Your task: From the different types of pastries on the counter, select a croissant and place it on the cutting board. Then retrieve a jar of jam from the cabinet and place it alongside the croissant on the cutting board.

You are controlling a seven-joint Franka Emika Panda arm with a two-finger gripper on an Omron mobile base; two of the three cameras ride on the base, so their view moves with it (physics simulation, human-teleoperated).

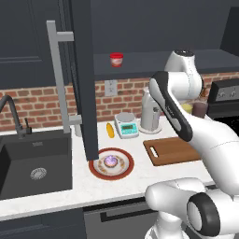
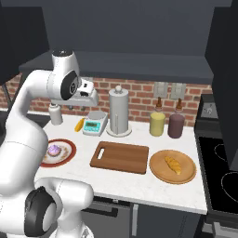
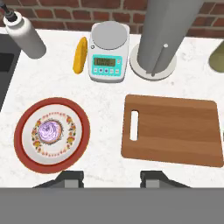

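Gripper (image 3: 111, 177) open above counter, golden ridged croissant (image 2: 173, 164) on wooden plate (image 2: 158, 174)

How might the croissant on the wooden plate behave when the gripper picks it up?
The croissant looks small and curved, so it is probably light. Its tapered ends may slip, so a grip across the middle seems safer. It lies flat on the wooden plate, unlikely to roll.

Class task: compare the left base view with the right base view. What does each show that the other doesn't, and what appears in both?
Left base view alone: the faucet and a red-lidded jam jar on the open cabinet's shelf.
Right base view alone: the croissant on a wooden plate.
Both: the bare cutting board, the cupcake plate, the kitchen scale.
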